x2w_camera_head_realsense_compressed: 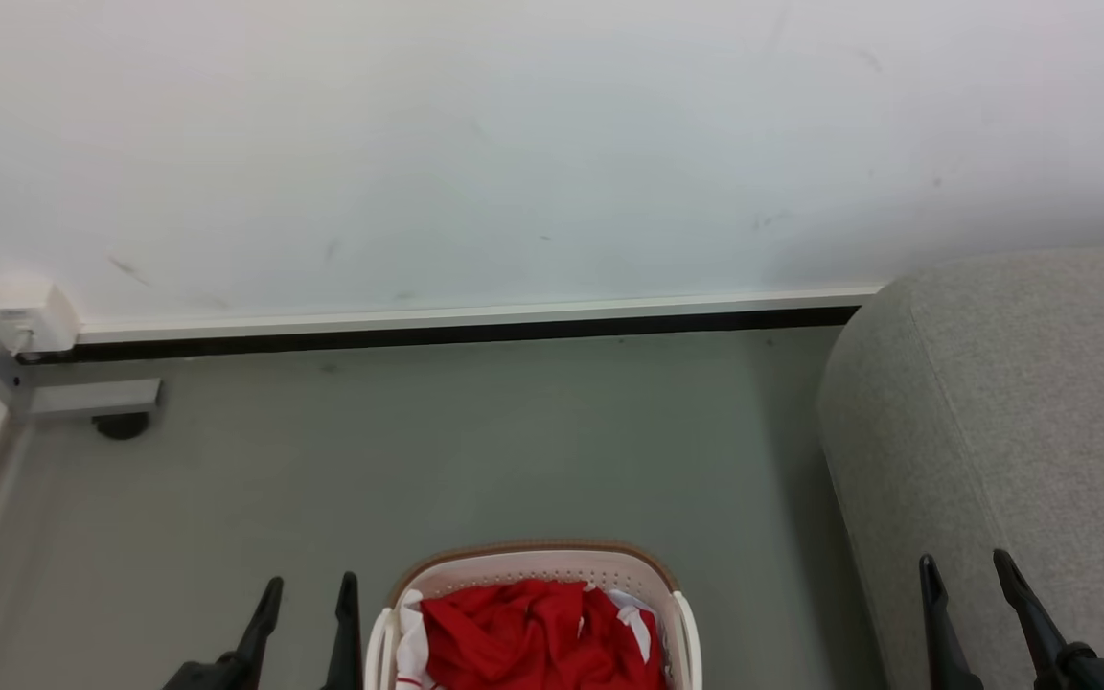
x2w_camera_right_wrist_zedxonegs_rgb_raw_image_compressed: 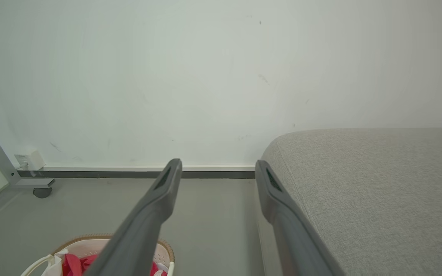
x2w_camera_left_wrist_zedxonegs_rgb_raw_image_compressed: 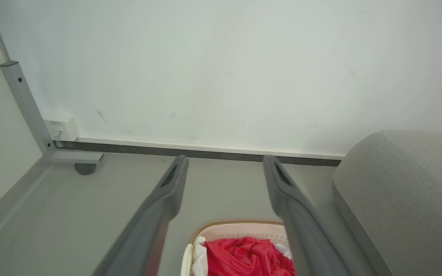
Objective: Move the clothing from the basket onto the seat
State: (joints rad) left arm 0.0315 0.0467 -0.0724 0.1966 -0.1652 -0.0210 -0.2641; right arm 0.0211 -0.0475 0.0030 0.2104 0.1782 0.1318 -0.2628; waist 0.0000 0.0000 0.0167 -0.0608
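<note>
The cream basket with a tan rim stands on the floor at the bottom middle of the head view, cut off by the frame edge. Red clothing with white trim lies bunched inside it, also visible as clothing between the left fingers and clothing at the lower left of the right wrist view. The light grey seat fills the right side. My left gripper stands open just left of the basket, holding nothing. My right gripper stands open in front of the seat's near edge, holding nothing.
A white wall with a dark baseboard runs across the back. A grey metal frame leg with a caster and a white wall box sit at the far left. Grey floor lies between basket and wall.
</note>
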